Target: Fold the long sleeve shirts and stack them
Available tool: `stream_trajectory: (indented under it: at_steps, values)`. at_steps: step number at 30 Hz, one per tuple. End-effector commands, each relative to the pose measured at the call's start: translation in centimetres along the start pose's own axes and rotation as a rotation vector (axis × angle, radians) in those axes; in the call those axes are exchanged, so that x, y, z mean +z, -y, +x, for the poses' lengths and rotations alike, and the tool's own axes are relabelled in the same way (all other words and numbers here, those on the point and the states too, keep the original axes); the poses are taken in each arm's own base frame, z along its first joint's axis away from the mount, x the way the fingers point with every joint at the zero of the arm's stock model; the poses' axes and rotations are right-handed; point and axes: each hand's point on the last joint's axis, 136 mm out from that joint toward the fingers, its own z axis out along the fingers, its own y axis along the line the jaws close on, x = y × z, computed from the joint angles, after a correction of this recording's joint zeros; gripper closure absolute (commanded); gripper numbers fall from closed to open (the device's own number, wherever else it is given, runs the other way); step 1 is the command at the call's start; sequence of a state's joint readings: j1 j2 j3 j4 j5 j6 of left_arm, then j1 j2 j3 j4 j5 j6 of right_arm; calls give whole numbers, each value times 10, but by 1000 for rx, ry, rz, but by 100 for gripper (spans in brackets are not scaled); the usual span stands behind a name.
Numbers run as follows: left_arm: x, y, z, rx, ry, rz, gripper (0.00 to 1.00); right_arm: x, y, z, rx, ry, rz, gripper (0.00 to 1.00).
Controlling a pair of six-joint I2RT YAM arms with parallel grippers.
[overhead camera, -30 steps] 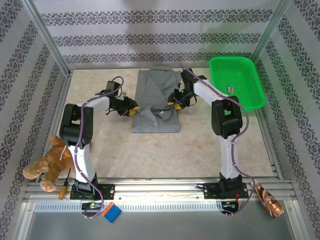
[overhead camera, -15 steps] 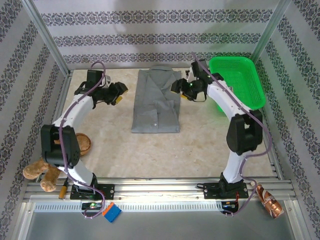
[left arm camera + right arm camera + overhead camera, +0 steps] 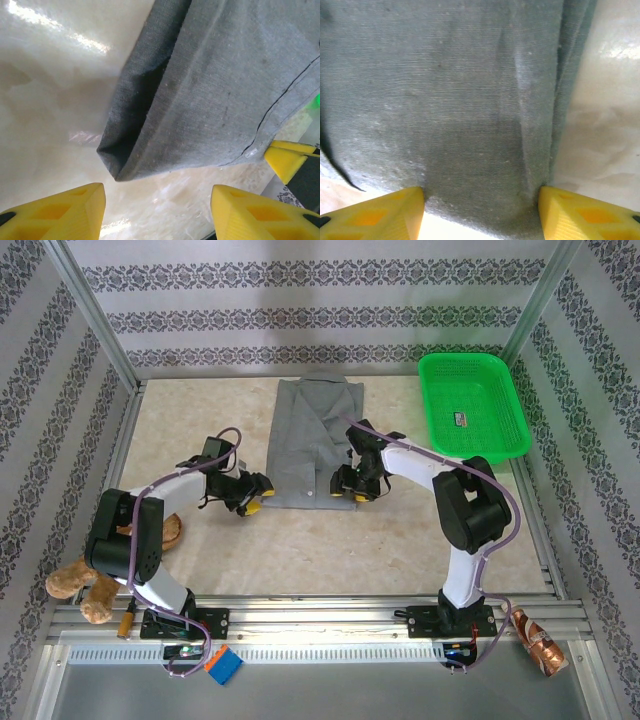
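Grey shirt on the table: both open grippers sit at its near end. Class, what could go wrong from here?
1. The left gripper faces the shirt corner, where layers show; closing may catch only one layer and open the fold.
2. The right gripper is over the hem while the left is off on bare table; an uneven lift could skew it.

The shirt (image 3: 460, 100) was grey woven cloth, matt, with a fine visible weave and a few pale specks of lint. Its folded edge looked soft and thick. The table (image 3: 45, 100) had a pale marbled surface, smooth and glossy, catching bright glints. The left claw (image 3: 157, 200) and right claw (image 3: 481, 205) had fingers of smooth, matt yellow plastic. The basket (image 3: 458, 356) was bright green plastic mesh. The toy (image 3: 92, 572) was brown plush. The rails (image 3: 320, 615) at the near edge were dull silver metal.
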State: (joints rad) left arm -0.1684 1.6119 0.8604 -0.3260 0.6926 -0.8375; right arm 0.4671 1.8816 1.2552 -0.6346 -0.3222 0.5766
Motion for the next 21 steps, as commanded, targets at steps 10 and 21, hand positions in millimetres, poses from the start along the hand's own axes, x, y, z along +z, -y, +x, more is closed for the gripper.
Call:
stream_trajectory:
  at_steps: [10, 21]
  values:
    - [20, -2, -16, -59, 42, 70, 44, -5, 13, 4, 19, 19, 36, 36]
    - [14, -12, -16, -37, 57, 5, 50, -14, 23, 7, 41, 52, 64, 36]
